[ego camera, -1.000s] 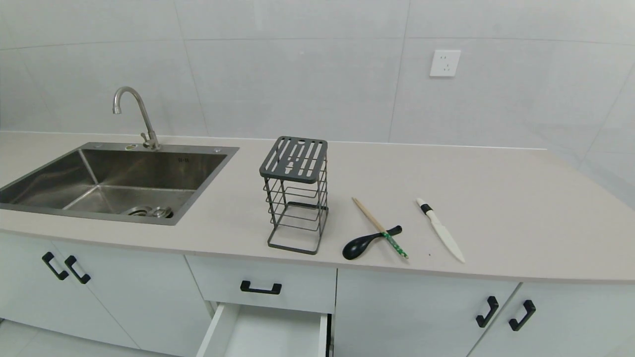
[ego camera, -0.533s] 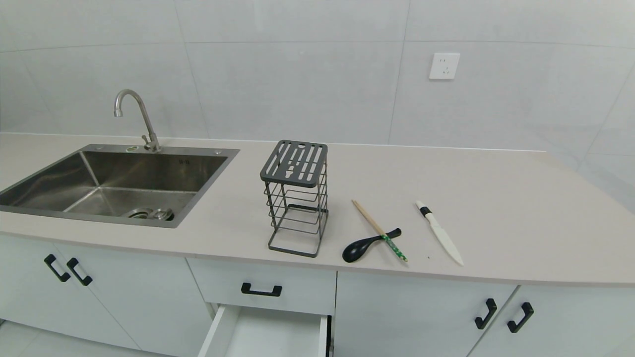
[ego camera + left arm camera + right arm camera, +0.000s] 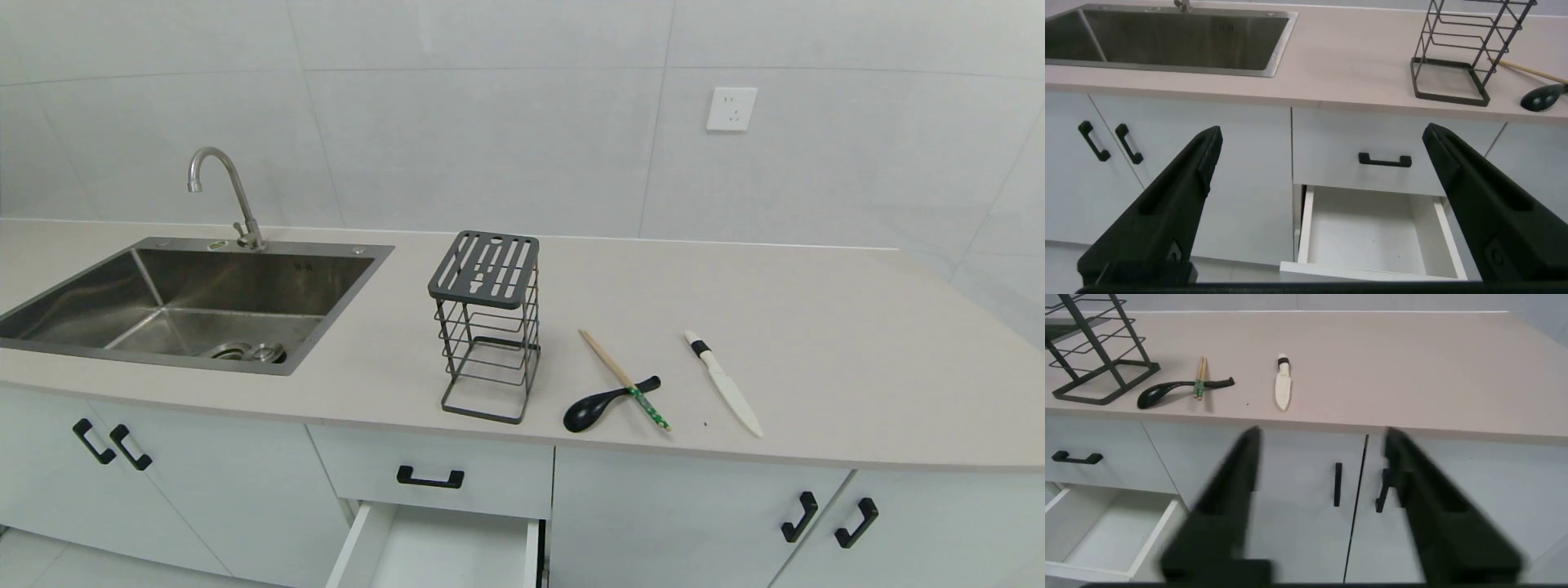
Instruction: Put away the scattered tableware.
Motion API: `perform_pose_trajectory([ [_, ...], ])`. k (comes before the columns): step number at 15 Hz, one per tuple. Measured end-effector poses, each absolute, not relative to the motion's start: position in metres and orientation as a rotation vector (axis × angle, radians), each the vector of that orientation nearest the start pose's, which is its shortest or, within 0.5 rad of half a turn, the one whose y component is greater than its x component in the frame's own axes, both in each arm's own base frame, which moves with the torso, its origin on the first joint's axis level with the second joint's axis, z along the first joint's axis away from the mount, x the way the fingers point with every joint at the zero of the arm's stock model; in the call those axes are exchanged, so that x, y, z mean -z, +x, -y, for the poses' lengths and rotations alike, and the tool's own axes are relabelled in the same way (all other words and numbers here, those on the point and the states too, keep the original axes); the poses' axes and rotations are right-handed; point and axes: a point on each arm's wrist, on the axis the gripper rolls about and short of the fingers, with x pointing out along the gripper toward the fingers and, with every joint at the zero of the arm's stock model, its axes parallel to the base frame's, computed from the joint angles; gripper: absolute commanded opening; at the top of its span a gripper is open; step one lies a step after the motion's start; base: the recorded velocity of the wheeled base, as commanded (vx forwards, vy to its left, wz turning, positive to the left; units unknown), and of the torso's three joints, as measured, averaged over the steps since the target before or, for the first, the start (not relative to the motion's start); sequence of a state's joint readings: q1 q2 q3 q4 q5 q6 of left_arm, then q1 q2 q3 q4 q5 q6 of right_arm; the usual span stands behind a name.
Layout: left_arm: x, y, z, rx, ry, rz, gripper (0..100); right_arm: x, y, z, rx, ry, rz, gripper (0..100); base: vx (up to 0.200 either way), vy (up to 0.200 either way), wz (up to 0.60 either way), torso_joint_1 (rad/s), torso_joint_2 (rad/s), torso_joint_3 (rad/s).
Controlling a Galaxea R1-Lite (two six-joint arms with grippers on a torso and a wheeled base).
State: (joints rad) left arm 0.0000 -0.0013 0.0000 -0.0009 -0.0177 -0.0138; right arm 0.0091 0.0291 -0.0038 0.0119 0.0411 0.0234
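Spoon point(image 3: 584, 412), chopsticks point(image 3: 622, 374), knife point(image 3: 725, 385) on counter point(image 3: 816, 343), well beyond left pincer point(image 3: 1320, 139) & right pincer point(image 3: 1321, 441), both wide open, empty.

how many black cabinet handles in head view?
5: two left door handles, one shut drawer handle, two right door handles. The open drawer may hide another.

Wire rack point(image 3: 486, 327): one.
Black spoon point(image 3: 600, 406): one.
Chopsticks point(image 3: 624, 377): one pair, lying together.
White knife point(image 3: 723, 383): one.
Sink point(image 3: 245, 282): one.
Faucet point(image 3: 238, 200): one.
Wall socket point(image 3: 731, 109): one.
Open drawer point(image 3: 441, 547): one.
Black cabinet handles point(image 3: 429, 477): five, counting the closed drawer's.
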Motion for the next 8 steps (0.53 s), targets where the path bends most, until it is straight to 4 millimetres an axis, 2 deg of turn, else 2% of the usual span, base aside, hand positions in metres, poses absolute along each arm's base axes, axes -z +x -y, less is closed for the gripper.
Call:
perform_pose_trajectory([
  [8,-0.0756,-0.0229,0.0004,0.018,-0.014,0.002,100,-0.0756,-0.0218,-0.001,-0.048,0.018,-0.024,100,0.0,0.0,0.0,0.0,0.0,0.0],
])
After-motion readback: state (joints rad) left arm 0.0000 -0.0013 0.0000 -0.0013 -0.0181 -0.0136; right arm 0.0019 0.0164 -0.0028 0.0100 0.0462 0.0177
